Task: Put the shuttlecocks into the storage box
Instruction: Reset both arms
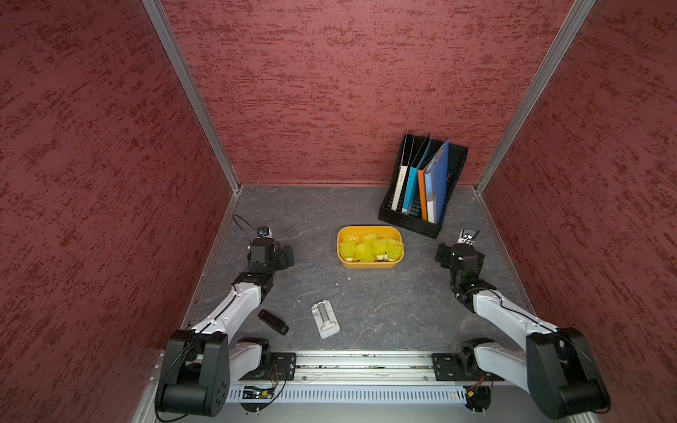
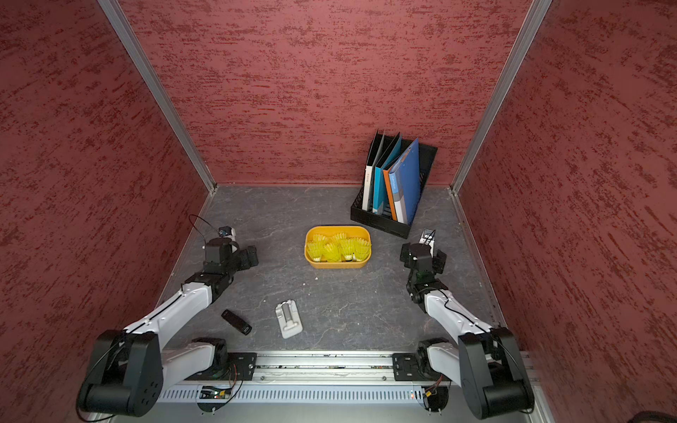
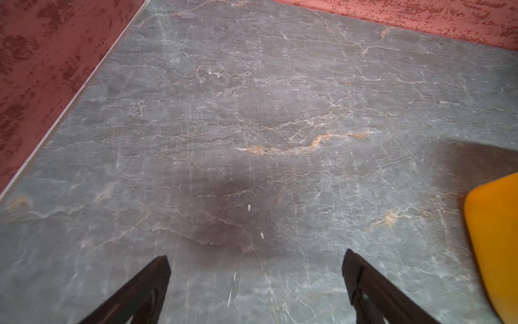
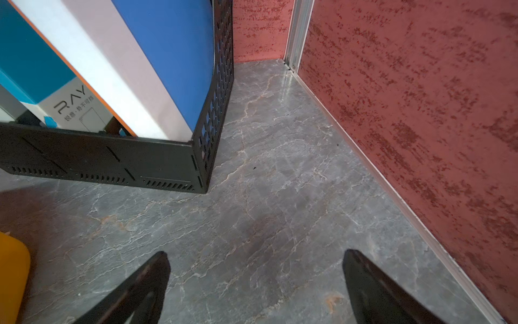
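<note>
The storage box [image 1: 370, 264] [image 2: 339, 264], an orange-yellow tray, sits mid-table in both top views. Several neon yellow shuttlecocks [image 1: 370, 249] [image 2: 339, 249] lie inside it; I see none loose on the table. My left gripper [image 1: 273, 256] [image 3: 256, 255] hangs to the left of the box, open, with only bare table between its fingers. One corner of the box [image 3: 493, 238] shows in the left wrist view. My right gripper [image 1: 458, 256] [image 4: 258, 252] hangs to the right of the box, also open and empty. A corner of the box [image 4: 11, 275] shows in the right wrist view.
A black file rack [image 1: 423, 186] [image 4: 112, 160] with folders stands at the back right, just beyond the right gripper. A grey clip-like piece [image 1: 325, 318] and a small black device [image 1: 273, 321] lie near the front. Red walls enclose the table on three sides.
</note>
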`<state>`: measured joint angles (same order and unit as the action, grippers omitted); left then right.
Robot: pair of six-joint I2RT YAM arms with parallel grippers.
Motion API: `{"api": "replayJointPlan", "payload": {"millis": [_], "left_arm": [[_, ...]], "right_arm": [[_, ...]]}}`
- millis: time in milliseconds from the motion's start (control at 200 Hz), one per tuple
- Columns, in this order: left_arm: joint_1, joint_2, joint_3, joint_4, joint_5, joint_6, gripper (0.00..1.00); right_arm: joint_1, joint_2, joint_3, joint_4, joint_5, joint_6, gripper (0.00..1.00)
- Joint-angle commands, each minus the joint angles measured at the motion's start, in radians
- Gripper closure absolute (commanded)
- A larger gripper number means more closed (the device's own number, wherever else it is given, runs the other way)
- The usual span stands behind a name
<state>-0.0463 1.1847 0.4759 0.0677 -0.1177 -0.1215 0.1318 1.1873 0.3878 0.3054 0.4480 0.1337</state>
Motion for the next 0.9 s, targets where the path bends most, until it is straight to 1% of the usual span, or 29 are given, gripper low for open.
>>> {"api": "replayJointPlan", "payload": {"millis": [0,90,190,230,296,341,391,441,491,536,576,616,666,701,751,897], "left_arm": [[0.035,0.065,-0.026,0.325,0.069,0.065,0.00],[0.059,0.124,-0.061,0.495,0.093,0.061,0.00],[0.075,0.177,-0.067,0.598,0.116,0.086,0.00],[0.076,0.194,-0.070,0.638,0.118,0.107,0.00],[0.091,0.243,-0.091,0.722,0.121,0.097,0.00],[0.098,0.298,-0.130,0.842,0.122,0.090,0.00],[0.098,0.366,-0.173,1.009,0.130,0.098,0.00],[0.098,0.324,-0.155,0.899,0.128,0.092,0.00],[0.099,0.357,-0.150,0.946,0.130,0.097,0.00],[0.101,0.334,-0.124,0.852,0.118,0.082,0.00],[0.098,0.351,-0.122,0.885,0.104,0.087,0.00],[0.098,0.338,-0.116,0.842,0.107,0.082,0.00],[0.100,0.349,-0.123,0.885,0.111,0.083,0.00],[0.102,0.338,-0.119,0.851,0.113,0.080,0.00],[0.102,0.347,-0.124,0.881,0.113,0.082,0.00],[0.091,0.342,-0.116,0.852,0.093,0.086,0.00]], "right_arm": [[-0.026,0.044,-0.012,0.213,-0.088,-0.041,0.01],[-0.045,0.097,-0.042,0.390,-0.143,-0.058,0.01],[-0.060,0.151,-0.027,0.463,-0.204,-0.103,0.01],[-0.067,0.180,-0.037,0.525,-0.224,-0.118,0.01],[-0.082,0.232,-0.069,0.632,-0.246,-0.113,0.01],[-0.089,0.263,-0.094,0.710,-0.270,-0.112,0.01],[-0.089,0.330,-0.114,0.791,-0.284,-0.116,0.01],[-0.090,0.371,-0.127,0.862,-0.297,-0.127,0.01],[-0.089,0.350,-0.117,0.799,-0.293,-0.119,0.01],[-0.090,0.353,-0.104,0.787,-0.289,-0.120,0.01],[-0.090,0.359,-0.088,0.764,-0.289,-0.120,0.01],[-0.092,0.349,-0.054,0.680,-0.292,-0.116,0.01],[-0.095,0.360,-0.010,0.619,-0.282,-0.113,0.01],[-0.094,0.355,-0.008,0.609,-0.283,-0.112,0.01],[-0.094,0.358,-0.009,0.616,-0.282,-0.112,0.01],[-0.093,0.357,-0.009,0.614,-0.282,-0.113,0.01]]}}
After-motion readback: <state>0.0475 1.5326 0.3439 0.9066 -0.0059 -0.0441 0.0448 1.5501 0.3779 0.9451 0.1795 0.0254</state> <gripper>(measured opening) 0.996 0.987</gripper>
